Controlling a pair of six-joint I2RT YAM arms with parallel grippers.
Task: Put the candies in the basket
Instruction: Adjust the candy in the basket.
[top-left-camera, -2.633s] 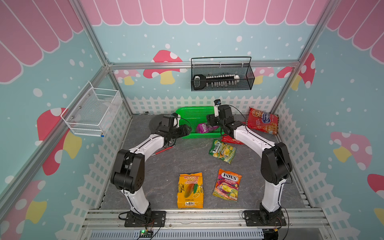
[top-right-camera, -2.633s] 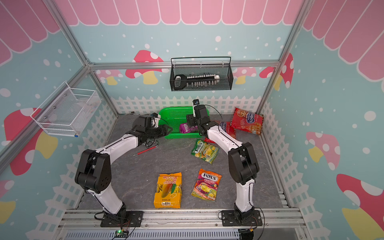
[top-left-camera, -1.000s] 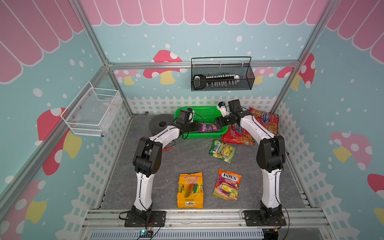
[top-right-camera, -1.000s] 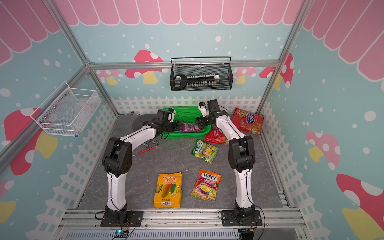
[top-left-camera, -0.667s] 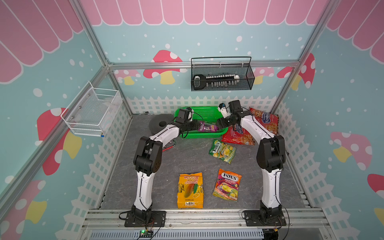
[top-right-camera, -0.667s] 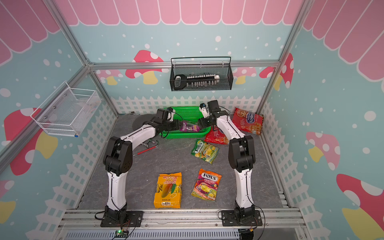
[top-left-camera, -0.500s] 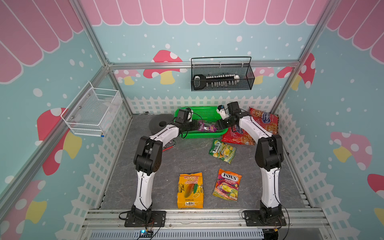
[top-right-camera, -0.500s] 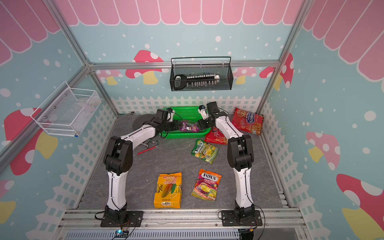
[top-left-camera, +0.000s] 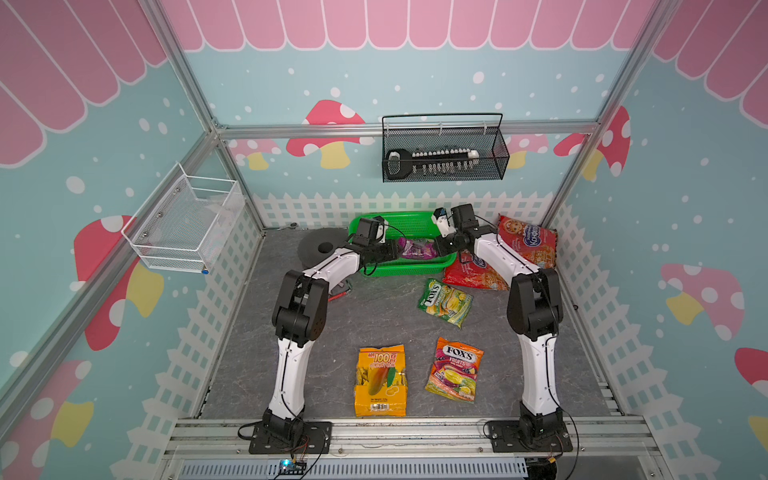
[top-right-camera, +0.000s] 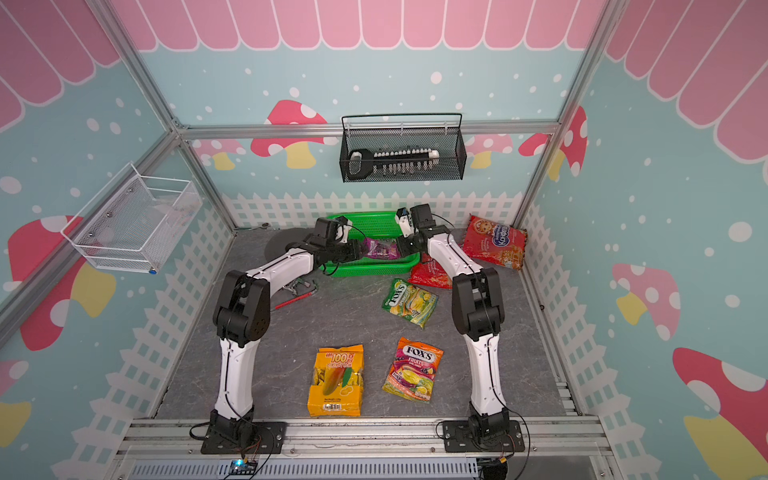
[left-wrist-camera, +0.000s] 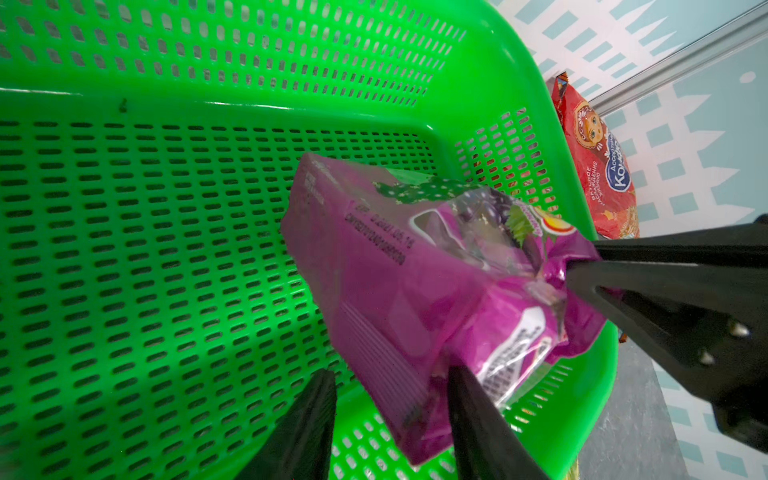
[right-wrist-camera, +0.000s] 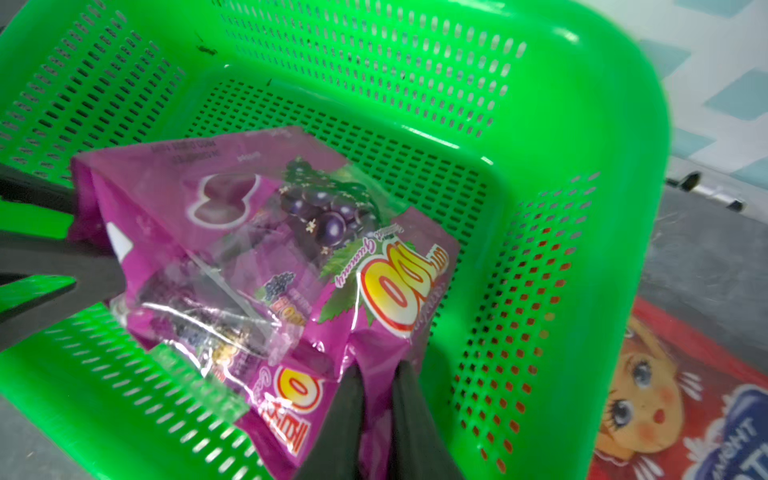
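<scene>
My right gripper (right-wrist-camera: 379, 368) pinches the purple bag (right-wrist-camera: 266, 232), my left gripper (left-wrist-camera: 388, 372) is opening to let go of its other end.

Both top views are bright, even and sharp. The glossy purple plastic candy bag (right-wrist-camera: 266, 249) glares in wrist views; edges blur.

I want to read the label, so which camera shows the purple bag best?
The right wrist view: the purple bag is close, front up, grapes and "100" logo legible. The left wrist view shows it skewed, with a printed code. In both top views it is only a small purple patch in the basket.
</scene>
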